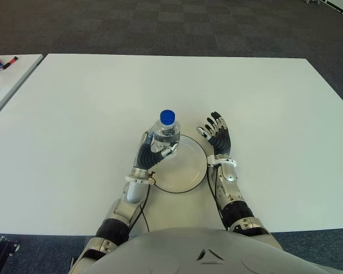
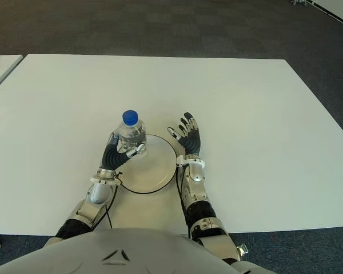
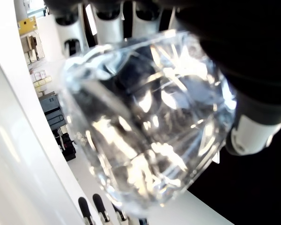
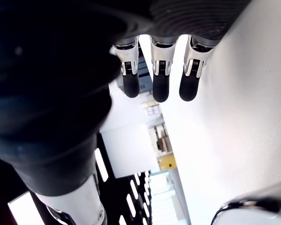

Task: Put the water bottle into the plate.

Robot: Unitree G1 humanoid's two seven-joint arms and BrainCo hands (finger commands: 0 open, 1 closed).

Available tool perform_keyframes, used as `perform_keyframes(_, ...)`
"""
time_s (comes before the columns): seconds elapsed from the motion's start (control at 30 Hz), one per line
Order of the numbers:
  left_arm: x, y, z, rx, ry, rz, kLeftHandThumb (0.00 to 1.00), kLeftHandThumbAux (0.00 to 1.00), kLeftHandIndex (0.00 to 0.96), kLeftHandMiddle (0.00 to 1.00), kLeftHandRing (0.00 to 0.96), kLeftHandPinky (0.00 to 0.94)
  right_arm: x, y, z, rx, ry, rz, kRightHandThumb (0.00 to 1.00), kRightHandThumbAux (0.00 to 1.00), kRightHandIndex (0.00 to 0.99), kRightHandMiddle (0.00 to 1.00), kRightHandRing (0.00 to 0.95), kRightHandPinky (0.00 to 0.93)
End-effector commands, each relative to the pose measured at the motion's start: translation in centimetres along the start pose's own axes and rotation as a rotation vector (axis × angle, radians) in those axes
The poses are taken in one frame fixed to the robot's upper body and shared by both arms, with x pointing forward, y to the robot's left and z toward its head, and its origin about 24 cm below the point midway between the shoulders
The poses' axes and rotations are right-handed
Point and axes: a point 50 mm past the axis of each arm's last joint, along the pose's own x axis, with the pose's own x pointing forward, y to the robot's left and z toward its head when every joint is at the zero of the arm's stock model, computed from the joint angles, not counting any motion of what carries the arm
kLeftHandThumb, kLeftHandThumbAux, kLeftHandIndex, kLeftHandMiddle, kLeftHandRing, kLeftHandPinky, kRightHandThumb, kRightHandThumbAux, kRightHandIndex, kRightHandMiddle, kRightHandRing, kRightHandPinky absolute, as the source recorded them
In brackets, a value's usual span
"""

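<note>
A clear water bottle point(image 1: 167, 132) with a blue cap point(image 1: 167, 116) stands upright in my left hand point(image 1: 153, 149), whose fingers wrap its body. It sits over the far left edge of the white plate point(image 1: 186, 171); whether its base touches the plate I cannot tell. The left wrist view is filled by the bottle's clear body point(image 3: 150, 122) with dark fingers around it. My right hand point(image 1: 217, 134) is beside the plate's right rim, fingers spread and holding nothing; its fingertips point(image 4: 160, 89) show extended in the right wrist view.
The white table point(image 1: 91, 103) spreads wide around the plate. A second white table point(image 1: 11, 71) with small items stands at the far left. Dark carpet lies beyond the far edge.
</note>
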Motion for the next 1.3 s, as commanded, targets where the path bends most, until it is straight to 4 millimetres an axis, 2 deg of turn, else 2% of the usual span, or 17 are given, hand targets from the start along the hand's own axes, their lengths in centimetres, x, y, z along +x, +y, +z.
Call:
perform_keyframes(0.03,-1.64,0.06,-1.65,0.049,0.114,-0.041,0.000,0.617,0.038,0.074,0.050,0.053,-1.88,4.25,-3.09,0.163,0.163,-0.015,0.000,0.916,0.132,0.124,0.122,0.162)
perform_keyframes(1.3,-1.58,0.29,-1.74,0.062,0.102,-0.033,0.000,0.669,0.047,0.069,0.046,0.053,-1.87,4.35,-3.06,0.162,0.164,-0.014,0.000,0.916,0.117,0.106,0.104,0.144)
